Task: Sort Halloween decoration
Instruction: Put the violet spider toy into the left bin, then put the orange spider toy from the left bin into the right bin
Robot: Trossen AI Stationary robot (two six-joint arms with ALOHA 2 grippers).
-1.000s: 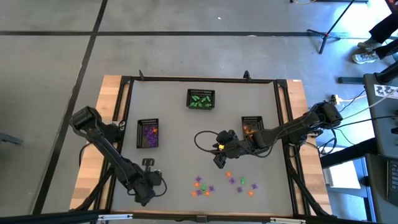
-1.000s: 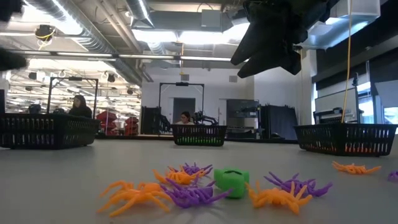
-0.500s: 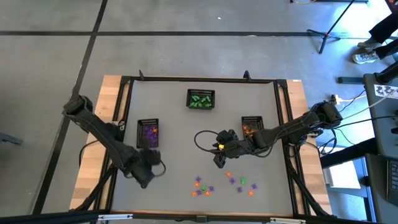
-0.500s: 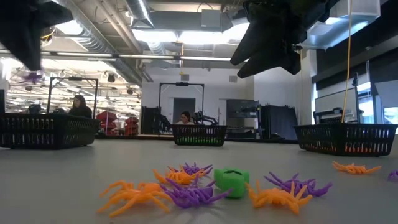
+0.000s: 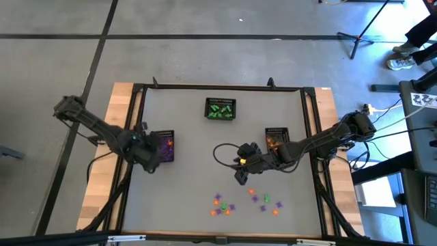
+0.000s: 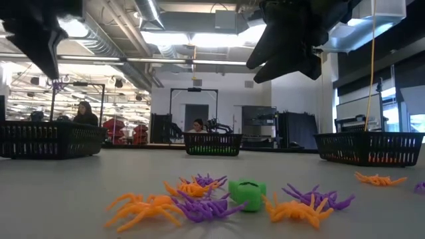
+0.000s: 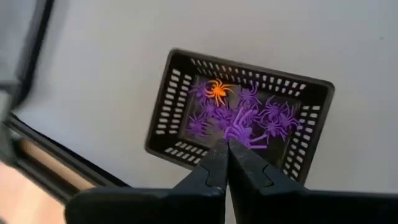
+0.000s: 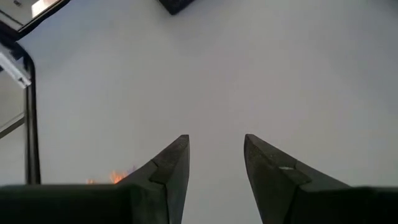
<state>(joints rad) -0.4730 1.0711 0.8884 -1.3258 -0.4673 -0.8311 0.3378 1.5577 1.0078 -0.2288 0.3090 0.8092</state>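
Observation:
Purple, orange and green trinkets [image 5: 246, 201] lie scattered near the table's near edge; in the low view they show as spiders [image 6: 199, 199] around a green piece [image 6: 248, 194]. My left gripper [image 7: 227, 149] is shut on a purple spider [image 7: 241, 133] and hangs above the near left part of the purple-filled basket [image 5: 164, 147]. That basket also holds one orange spider [image 7: 217, 91]. My right gripper [image 8: 214, 155] is open and hovers above the table's middle [image 5: 240, 176], just beyond the scattered trinkets. My left gripper pinches the purple spider between its two fingertips from above, pointing down. The spider's legs [image 7: 249, 138] stick out past the tips. In the low view the spider [image 6: 56, 84] hangs below the fingers, lifted clear of table and basket.
A basket of green trinkets [image 5: 220, 109] stands near the far edge, and a basket with orange ones [image 5: 276, 139] stands on the right. A black cable [image 5: 222, 154] loops by the right gripper. People sit in the room beyond the table [image 6: 85, 113].
My left gripper has carried the purple spider from the table's near left corner toward the far edge, ending above the purple basket. It has stayed shut on the spider.

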